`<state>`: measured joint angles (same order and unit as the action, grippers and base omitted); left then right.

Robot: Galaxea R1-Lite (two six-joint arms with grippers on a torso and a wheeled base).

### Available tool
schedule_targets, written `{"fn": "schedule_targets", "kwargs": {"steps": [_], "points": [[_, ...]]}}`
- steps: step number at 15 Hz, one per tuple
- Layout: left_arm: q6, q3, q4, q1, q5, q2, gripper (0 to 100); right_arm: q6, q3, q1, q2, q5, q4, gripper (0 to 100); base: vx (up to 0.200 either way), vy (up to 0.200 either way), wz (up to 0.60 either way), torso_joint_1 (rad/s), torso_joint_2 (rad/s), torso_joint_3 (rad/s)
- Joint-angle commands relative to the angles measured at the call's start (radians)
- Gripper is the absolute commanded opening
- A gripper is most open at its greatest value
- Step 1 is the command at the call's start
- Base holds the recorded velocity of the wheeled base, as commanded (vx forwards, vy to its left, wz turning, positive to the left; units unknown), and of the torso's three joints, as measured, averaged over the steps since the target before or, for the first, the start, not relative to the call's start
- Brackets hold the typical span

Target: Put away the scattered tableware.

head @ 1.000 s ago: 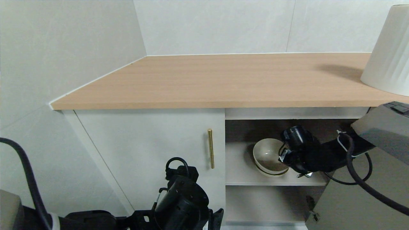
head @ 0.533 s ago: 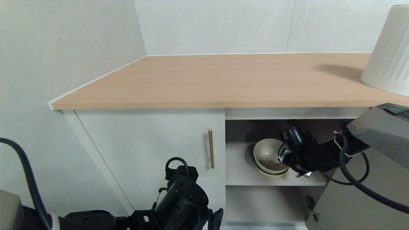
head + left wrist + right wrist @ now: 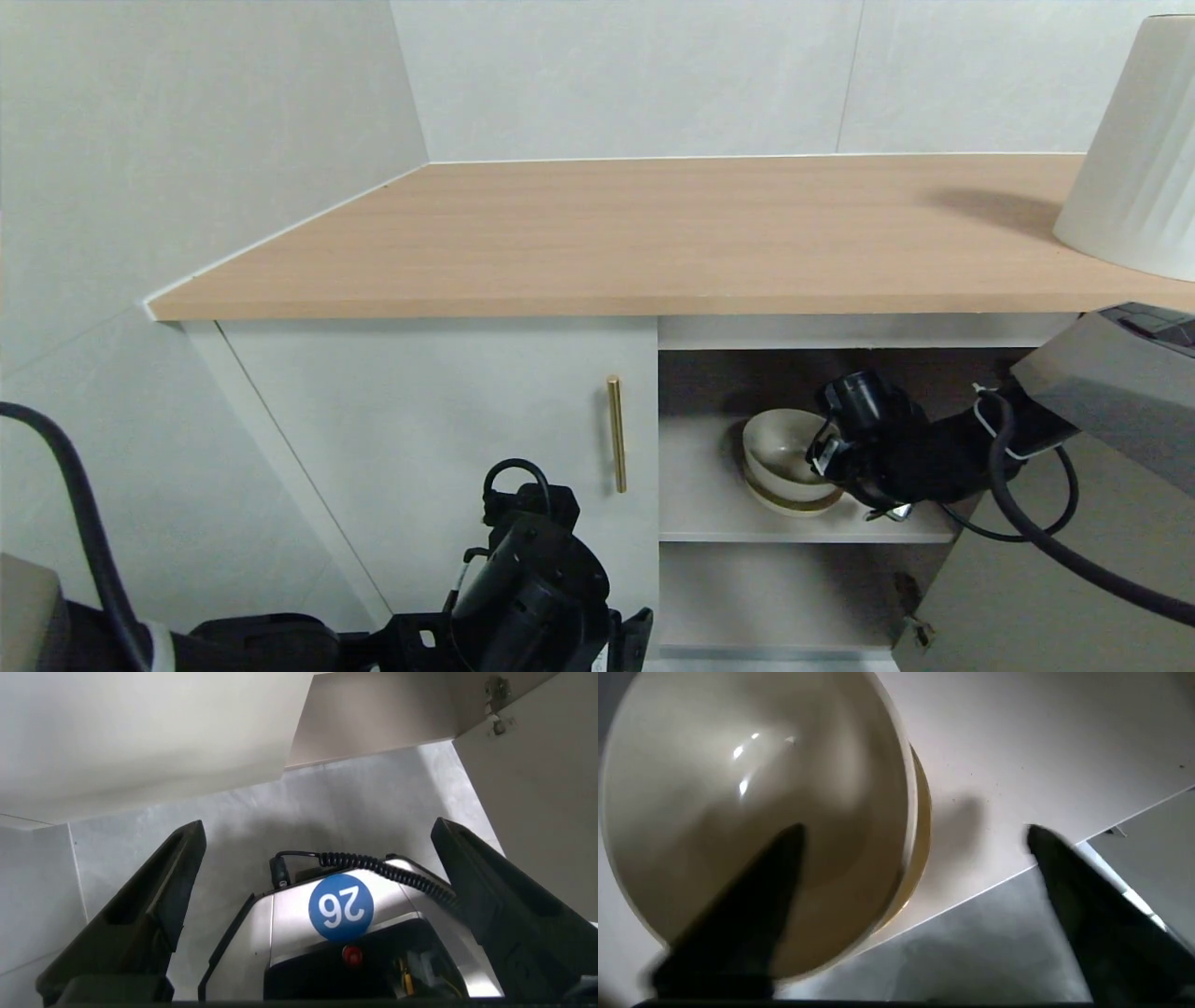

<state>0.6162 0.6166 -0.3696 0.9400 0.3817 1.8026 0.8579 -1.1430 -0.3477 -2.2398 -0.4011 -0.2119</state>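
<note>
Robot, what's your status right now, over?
Left gripper open, low. Right gripper open, astride the bowl rim. Bowl sits on another dish, cabinet shelf. Cabinet door open.

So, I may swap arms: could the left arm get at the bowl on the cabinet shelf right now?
Probably not. The left gripper sits low before the closed door, and the right gripper, open, crowds the open side right at the bowl on the shelf.
</note>
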Motion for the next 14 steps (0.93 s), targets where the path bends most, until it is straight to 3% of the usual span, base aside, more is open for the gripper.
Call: {"fn": "schedule_targets", "kwargs": {"steps": [1,3,7,9,11,13,14], "points": [[0.0,0.0,0.0,0.0,0.0,0.0,100,0.0,0.002,-0.001,0.009,0.001,0.002,100,0.0,0.0,0.0,0.0,0.0,0.0],[-0.001,0.0,0.0,-0.004,0.0,-0.011,100,-0.01,0.043,-0.014,0.057,0.007,0.012,100,0.0,0.0,0.0,0.0,0.0,0.0],[-0.036,-0.015,0.003,-0.02,0.002,-0.055,100,-0.165,0.209,-0.091,0.275,0.16,0.005,100,0.0,0.0,0.0,0.0,0.0,0.0],[-0.065,-0.034,0.006,-0.055,0.002,-0.118,100,-0.352,0.347,-0.136,0.45,0.318,0.006,100,0.0,0.0,0.0,0.0,0.0,0.0],[-0.085,-0.047,0.035,-0.076,0.0,-0.206,100,-0.471,0.431,-0.177,0.589,0.403,0.016,100,0.0,0.0,0.0,0.0,0.0,0.0],[-0.113,-0.049,0.09,-0.095,0.002,-0.279,100,-0.52,0.445,-0.203,0.704,0.401,0.105,100,0.0,0.0,0.0,0.0,0.0,0.0],[-0.125,-0.052,0.112,-0.13,0.002,-0.304,100,-0.53,0.419,-0.203,0.758,0.401,0.189,100,0.0,0.0,0.0,0.0,0.0,0.0]]}}
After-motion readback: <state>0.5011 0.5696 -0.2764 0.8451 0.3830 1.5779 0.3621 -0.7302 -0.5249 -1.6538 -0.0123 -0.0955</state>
